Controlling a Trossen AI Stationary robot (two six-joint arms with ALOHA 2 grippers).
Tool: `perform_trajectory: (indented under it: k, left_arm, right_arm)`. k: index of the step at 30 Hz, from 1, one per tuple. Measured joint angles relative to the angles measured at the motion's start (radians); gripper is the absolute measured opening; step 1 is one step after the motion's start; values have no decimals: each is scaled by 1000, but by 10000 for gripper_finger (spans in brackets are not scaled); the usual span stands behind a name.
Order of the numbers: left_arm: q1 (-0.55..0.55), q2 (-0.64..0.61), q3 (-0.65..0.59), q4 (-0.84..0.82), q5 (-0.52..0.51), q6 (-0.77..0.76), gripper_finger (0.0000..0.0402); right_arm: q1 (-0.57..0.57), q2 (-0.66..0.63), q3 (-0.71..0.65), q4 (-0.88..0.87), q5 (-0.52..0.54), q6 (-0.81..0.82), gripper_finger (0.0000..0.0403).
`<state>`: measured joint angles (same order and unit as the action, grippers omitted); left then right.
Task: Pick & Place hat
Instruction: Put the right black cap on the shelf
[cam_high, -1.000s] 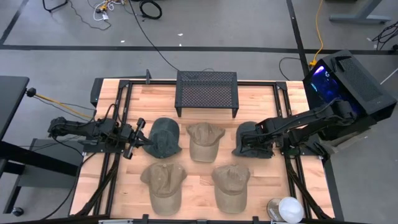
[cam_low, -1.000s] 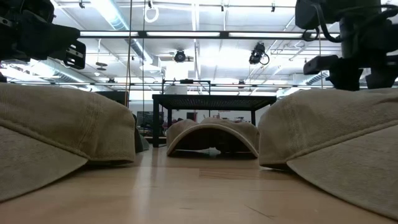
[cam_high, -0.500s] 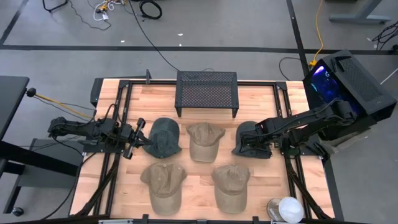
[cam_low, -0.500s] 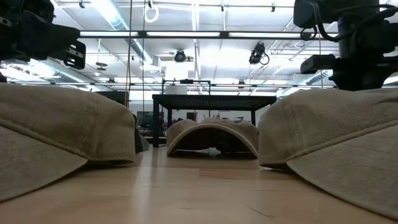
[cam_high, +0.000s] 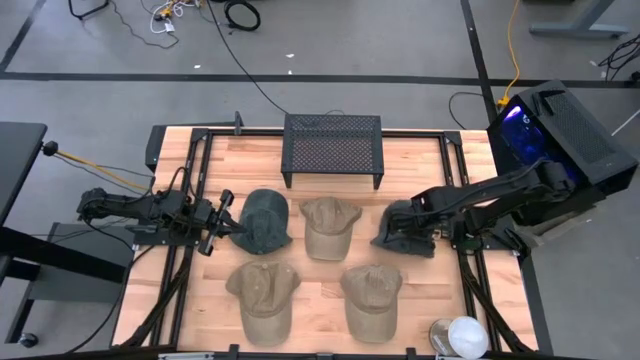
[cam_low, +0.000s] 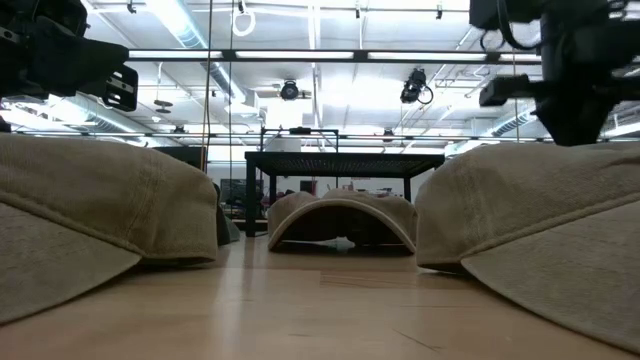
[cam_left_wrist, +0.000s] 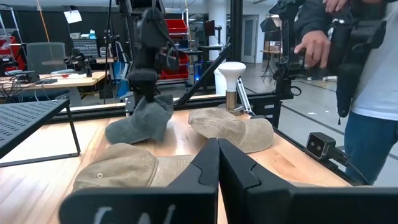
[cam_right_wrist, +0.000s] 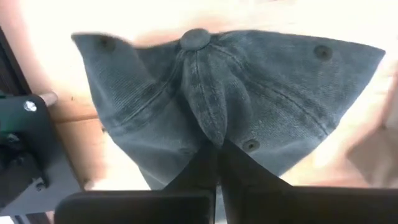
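Observation:
My right gripper is shut on a dark grey cap at the table's right side. The cap also shows in the right wrist view and in the left wrist view, where it hangs under the right arm. My left gripper is shut and empty, level with the table, its tips just left of a dark green cap. Three tan caps lie crown up on the wood: one at the middle, one near left, one near right. My right gripper pinches a raised fold of the grey cap's crown between its two fingers, a little below the top button. The fingers come from above, pointing down. The cap hangs bunched below them; I cannot tell whether its lower edge touches the table.
A black mesh rack stands at the table's far middle. A white lamp-like object stands at the near right corner. Black rails run along both table sides. A person stands beyond the table's near side.
My right gripper has gone up a little with the grey cap. The cap's crown has been drawn up and bunched, and the cap has shifted slightly toward the table's left.

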<state>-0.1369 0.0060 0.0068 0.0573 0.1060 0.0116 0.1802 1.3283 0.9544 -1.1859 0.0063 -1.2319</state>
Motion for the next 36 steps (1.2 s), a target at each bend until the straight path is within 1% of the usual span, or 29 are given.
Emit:
perform_trajectory:
  k: [6, 11, 19, 22, 29, 31, 36]
  left_arm:
    - [0, 0, 0, 0, 0, 0, 3]
    - [0, 0, 0, 0, 0, 0, 3]
    - [0, 0, 0, 0, 0, 0, 3]
    - [0, 0, 0, 0, 0, 0, 3]
    - [0, 0, 0, 0, 0, 0, 3]
    - [0, 0, 0, 0, 0, 0, 3]
    - [0, 0, 0, 0, 0, 0, 3]
  right_arm:
    - [-12, -2, 128, -109, -53, 89, 5]
    - [-34, -2, 237, -146, -44, 198, 5]
    - [-100, -2, 438, -171, -45, 265, 4]
    - [-137, -2, 521, -170, -7, 336, 4]
    - [-236, 19, 697, -161, 136, 524, 4]
    - [-269, 31, 738, -161, 151, 567, 4]
    - [-358, 57, 814, -153, 151, 656, 4]
